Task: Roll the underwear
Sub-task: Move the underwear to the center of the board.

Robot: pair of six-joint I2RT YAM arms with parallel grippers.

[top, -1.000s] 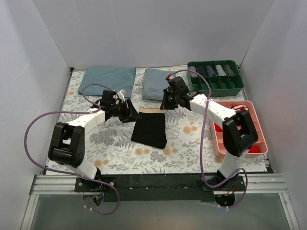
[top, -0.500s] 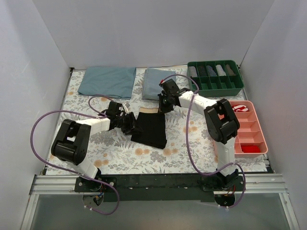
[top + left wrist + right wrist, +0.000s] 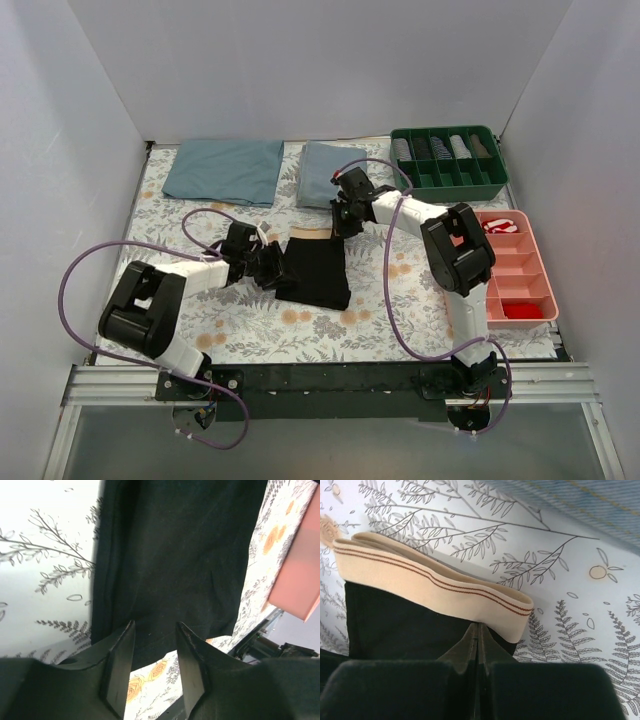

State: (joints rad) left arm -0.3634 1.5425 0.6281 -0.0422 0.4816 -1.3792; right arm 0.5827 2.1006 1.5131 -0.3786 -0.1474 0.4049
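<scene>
The underwear (image 3: 318, 272) lies flat in the middle of the floral cloth, black with a beige waistband (image 3: 308, 233) at its far end. My left gripper (image 3: 272, 268) is low at the underwear's left edge. In the left wrist view it (image 3: 155, 627) is open, with the black fabric (image 3: 180, 555) ahead of and between the fingers. My right gripper (image 3: 340, 222) is at the waistband's right end. In the right wrist view it (image 3: 479, 626) is shut, its tips touching the lower edge of the waistband (image 3: 435, 582) over the black fabric (image 3: 395, 622). I see nothing between its fingers.
Two blue-grey folded cloths (image 3: 225, 170) (image 3: 328, 172) lie at the back. A green tray (image 3: 448, 178) of rolled items stands at the back right. A pink tray (image 3: 535, 262) with small red rolled garments (image 3: 522, 310) stands at the right.
My left gripper has come nearer and lower along the underwear's left edge. My right gripper has moved down onto the waistband's right end.
</scene>
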